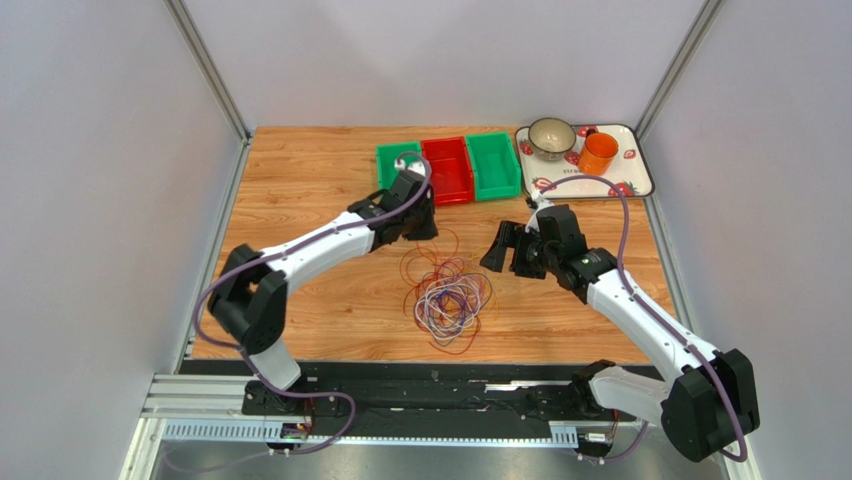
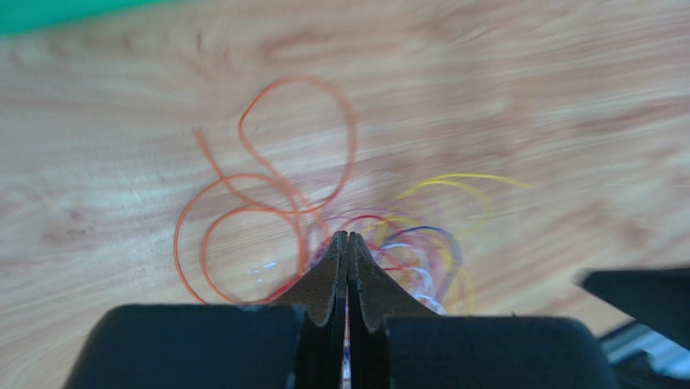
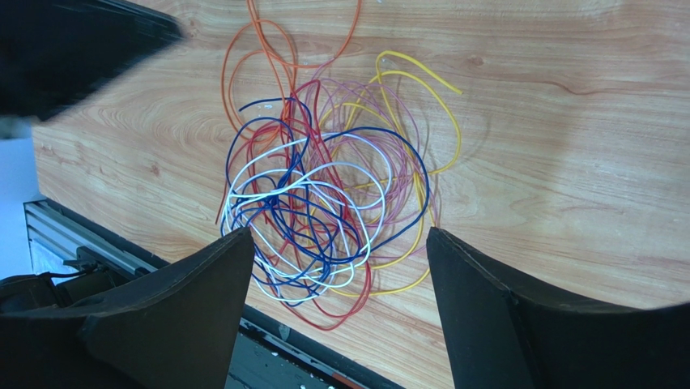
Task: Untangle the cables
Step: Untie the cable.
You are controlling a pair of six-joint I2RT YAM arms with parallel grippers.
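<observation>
The cables (image 1: 450, 295) lie in a tangled heap of red, orange, yellow, purple, blue and white loops on the wooden table. My left gripper (image 1: 424, 230) hovers at the heap's far edge, over the orange loops (image 2: 267, 211). In the left wrist view the left gripper (image 2: 348, 235) is shut, its tips pressed together, and no wire shows pinched between them. My right gripper (image 1: 506, 250) is to the right of the heap and open. Seen from the right wrist, the cables (image 3: 324, 203) lie below and beyond the right gripper (image 3: 338, 235), whose jaws stand wide apart with nothing between them.
Two green bins (image 1: 493, 165) flank a red bin (image 1: 447, 170) at the back of the table. A tray (image 1: 632, 180) at the back right carries a bowl (image 1: 551, 138) and an orange cup (image 1: 598, 153). The black rail (image 3: 275, 328) runs along the table's near edge, close to the heap.
</observation>
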